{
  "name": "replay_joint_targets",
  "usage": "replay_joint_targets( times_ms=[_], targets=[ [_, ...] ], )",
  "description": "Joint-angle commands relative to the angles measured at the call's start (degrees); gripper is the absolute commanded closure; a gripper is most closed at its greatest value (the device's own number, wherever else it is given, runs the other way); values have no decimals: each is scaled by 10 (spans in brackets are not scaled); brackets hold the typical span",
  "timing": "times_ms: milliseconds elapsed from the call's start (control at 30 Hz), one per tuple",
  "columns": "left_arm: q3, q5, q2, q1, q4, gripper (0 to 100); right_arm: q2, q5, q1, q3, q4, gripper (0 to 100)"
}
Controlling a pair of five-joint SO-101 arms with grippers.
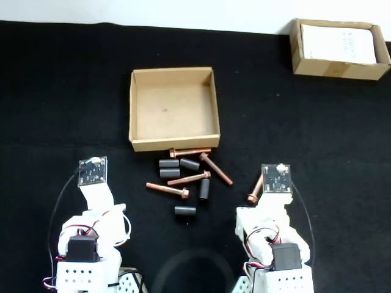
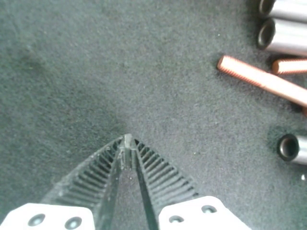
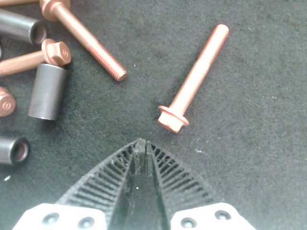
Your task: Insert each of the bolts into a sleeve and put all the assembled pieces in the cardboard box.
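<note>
Jaws both closed — bolts point(image 1: 189, 178), sleeves point(image 1: 169, 163) clustered by box point(image 1: 174, 144) edge.

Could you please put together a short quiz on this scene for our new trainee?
1. True or false: the cardboard box beside the loose parts already holds an assembled piece.
2. How many copper bolts lie on the table? A) three B) five C) seven
3. Fill in: the right gripper, with a lone bolt just ahead of it, is ____.
Key: 1 false; 2 B; 3 shut.
</note>
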Motion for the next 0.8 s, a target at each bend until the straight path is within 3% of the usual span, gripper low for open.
replay_joint_targets(
  times_ms=[0,300,467,633,767],
  targets=[
    [8,3,-4,-3,1,991,-4,-2,5,75,2,992],
    [7,2,-5,10,-167,990,-4,-2,5,75,2,992],
    [3,2,-5,-42,-209,990,-4,-2,5,75,2,992],
    [-95,-11,-3,-80,-174,990,-4,-2,5,75,2,992],
    [-254,-82,-1,-77,-19,990,-4,-2,5,75,2,992]
  ],
)
